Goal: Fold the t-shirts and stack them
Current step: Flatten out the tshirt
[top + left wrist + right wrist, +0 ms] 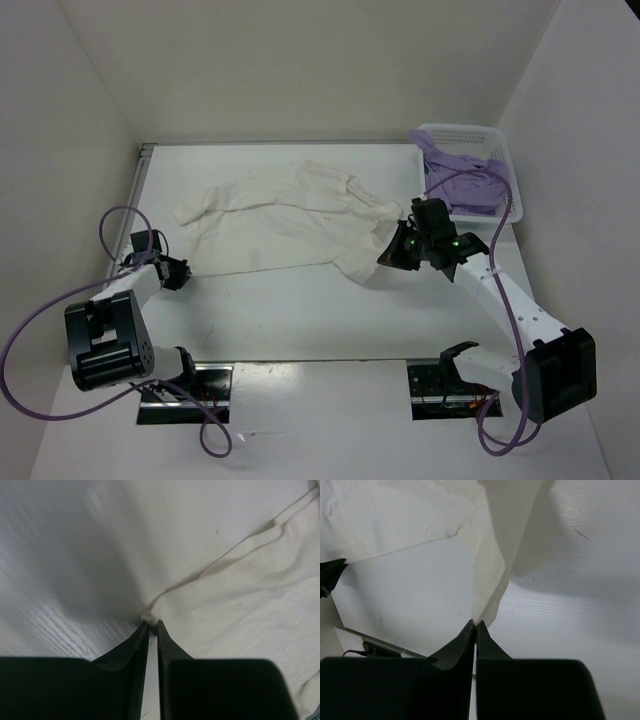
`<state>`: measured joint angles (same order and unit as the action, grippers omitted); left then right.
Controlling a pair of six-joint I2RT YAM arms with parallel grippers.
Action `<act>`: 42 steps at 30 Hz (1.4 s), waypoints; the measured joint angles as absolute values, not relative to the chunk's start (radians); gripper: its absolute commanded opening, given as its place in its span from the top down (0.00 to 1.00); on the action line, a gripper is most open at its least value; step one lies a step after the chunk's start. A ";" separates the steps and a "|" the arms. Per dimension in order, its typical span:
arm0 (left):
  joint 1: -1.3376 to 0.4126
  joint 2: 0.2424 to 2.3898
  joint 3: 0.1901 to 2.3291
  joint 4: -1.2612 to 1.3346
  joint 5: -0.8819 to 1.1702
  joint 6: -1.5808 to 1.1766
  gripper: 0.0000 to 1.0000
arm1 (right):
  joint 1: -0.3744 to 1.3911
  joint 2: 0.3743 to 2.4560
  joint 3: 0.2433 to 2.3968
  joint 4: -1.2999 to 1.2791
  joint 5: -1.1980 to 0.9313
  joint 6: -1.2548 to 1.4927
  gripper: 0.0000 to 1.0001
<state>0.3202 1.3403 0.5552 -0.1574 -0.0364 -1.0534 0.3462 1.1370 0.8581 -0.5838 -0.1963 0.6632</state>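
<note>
A white t-shirt (280, 225) lies spread and wrinkled across the middle of the table. My left gripper (182, 272) is low at its near left corner. In the left wrist view its jaws (150, 625) are nearly together, pinching that corner of cloth (240, 605) at their tips. My right gripper (392, 255) is shut on the near right corner and holds it off the table. In the right wrist view a strip of the shirt (487, 580) runs up from the tips (474, 624). A purple t-shirt (462, 185) spills over the basket's back left corner.
A white perforated basket (470, 130) stands at the back right corner against the wall. White walls close in the table on the left, back and right. Purple cables loop beside both arm bases at the near edge.
</note>
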 measured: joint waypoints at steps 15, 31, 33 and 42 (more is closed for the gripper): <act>0.311 1.176 0.853 -0.373 0.043 -0.821 1.00 | 0.351 1.141 1.063 -0.710 -0.061 0.645 1.00; 0.278 1.225 1.836 -0.553 0.341 -0.819 1.00 | 0.365 1.273 2.355 -0.982 0.207 0.570 1.00; 0.292 1.229 1.847 -0.543 0.357 -0.830 1.00 | 0.366 1.281 2.386 -0.977 0.207 0.558 1.00; 0.355 1.438 1.633 -0.417 0.256 -0.856 1.00 | 0.144 1.691 2.310 -0.829 -0.053 0.504 1.00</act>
